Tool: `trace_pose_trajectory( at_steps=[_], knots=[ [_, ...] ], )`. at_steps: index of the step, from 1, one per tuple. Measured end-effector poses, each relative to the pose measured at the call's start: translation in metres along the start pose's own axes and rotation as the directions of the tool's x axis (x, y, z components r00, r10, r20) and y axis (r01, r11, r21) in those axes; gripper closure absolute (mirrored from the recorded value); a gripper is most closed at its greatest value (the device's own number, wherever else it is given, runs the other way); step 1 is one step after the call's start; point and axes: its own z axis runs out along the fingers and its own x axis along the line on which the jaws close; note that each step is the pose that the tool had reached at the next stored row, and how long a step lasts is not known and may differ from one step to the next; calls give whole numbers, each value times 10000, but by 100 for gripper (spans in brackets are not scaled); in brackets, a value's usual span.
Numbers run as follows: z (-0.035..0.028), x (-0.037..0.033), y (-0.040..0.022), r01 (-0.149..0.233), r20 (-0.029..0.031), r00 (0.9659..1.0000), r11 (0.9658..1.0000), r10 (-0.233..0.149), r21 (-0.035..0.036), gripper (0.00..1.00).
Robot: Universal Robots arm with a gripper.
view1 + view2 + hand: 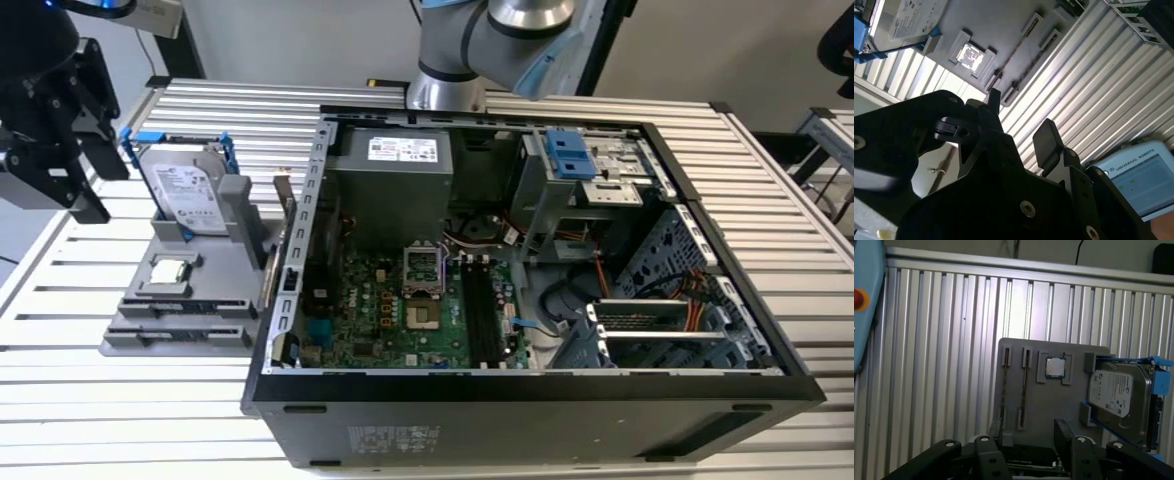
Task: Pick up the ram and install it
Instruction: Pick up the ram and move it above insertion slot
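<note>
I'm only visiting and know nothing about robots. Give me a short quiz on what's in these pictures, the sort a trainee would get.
1. True or false: the gripper is holding the ram.
2. What sits in the blue frame on the gray holder? A) a hard drive B) a fan C) a battery
3. Fill in: on the holder, the square silver ____ lies between the ram and the hard drive.
Key: 1 false: the gripper is open and empty, and the ram rests in the holder. 2 A. 3 chip.
</note>
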Motion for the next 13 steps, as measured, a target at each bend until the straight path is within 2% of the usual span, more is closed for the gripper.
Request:
trace_pose_trajectory(
  at_steps=[4, 7, 13],
  knots=[
    [35, 2, -1, -339, 11, 9994, 9994, 339, 17, 0],
    [63, 3, -2, -709, 22, 9975, 9975, 709, 33, 0],
    [127, 5, -5, -783, 25, 9969, 9969, 783, 39, 0]
  ],
)
